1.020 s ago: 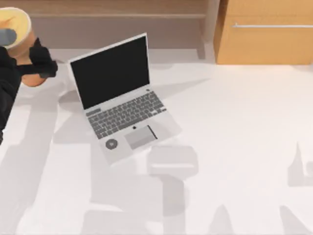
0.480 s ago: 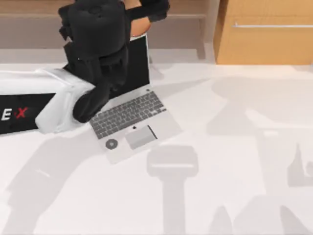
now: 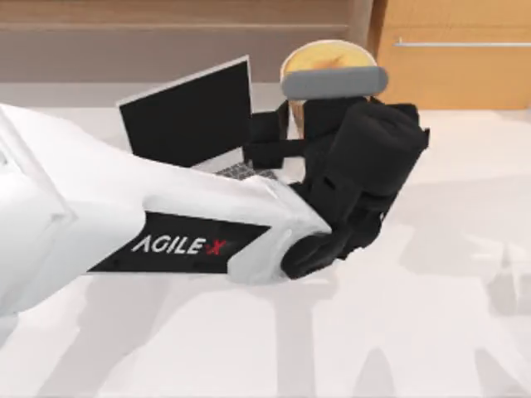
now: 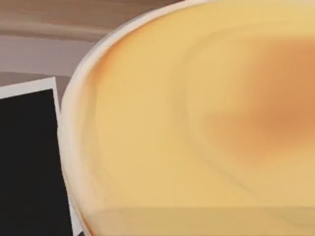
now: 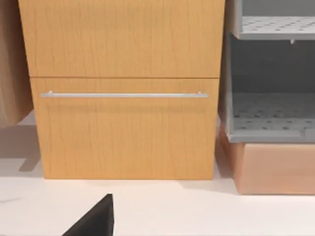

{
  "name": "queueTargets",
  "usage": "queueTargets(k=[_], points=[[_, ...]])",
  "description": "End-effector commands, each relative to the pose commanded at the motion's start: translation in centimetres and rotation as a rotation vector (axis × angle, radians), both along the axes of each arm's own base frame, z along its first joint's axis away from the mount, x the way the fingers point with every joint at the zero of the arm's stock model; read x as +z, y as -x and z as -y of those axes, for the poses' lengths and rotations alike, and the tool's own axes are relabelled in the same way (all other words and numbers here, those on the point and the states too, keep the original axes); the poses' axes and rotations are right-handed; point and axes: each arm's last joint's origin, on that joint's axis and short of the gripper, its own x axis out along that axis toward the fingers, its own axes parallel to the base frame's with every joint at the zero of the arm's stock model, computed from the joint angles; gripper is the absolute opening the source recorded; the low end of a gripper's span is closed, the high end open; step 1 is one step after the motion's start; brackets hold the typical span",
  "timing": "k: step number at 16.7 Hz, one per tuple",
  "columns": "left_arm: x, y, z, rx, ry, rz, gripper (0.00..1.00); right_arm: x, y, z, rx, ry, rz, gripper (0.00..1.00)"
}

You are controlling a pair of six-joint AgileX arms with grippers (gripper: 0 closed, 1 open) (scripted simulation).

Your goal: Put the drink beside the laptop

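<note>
Left arm [image 3: 166, 224] reads "AGILEX"; tool [image 3: 286, 137] grips drink [image 3: 328, 62].

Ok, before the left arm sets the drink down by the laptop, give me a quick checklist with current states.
1. Drink held by left gripper: ok, black fingers sit against the cup's side.
2. Drink upright: ok, its creamy top faces up in the top view.
3. Drink on the laptop's right side, past the screen edge: ok.
4. Cup touching the screen: cannot tell; the left wrist view shows them close.
5. Drink's base on the table: cannot tell, the arm hides it.
6. Right gripper out of the way: ok, its wrist view faces the wooden cabinet.
</note>
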Motion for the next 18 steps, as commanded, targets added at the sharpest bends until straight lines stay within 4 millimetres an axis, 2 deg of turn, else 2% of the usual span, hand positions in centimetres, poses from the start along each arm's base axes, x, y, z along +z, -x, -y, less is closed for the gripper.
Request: queueTargets(k=[3, 18], points=[[-2.1, 1.1, 1.2, -0.005, -0.074, -0.037, 0.00, 0.0, 0.0, 0.0, 0.000, 0.000, 0.000, 1.00], [-2.6, 0.9, 1.5, 0.001, -0.042, -0.012, 0.00, 0.0, 0.0, 0.0, 0.000, 0.000, 0.000, 1.00]])
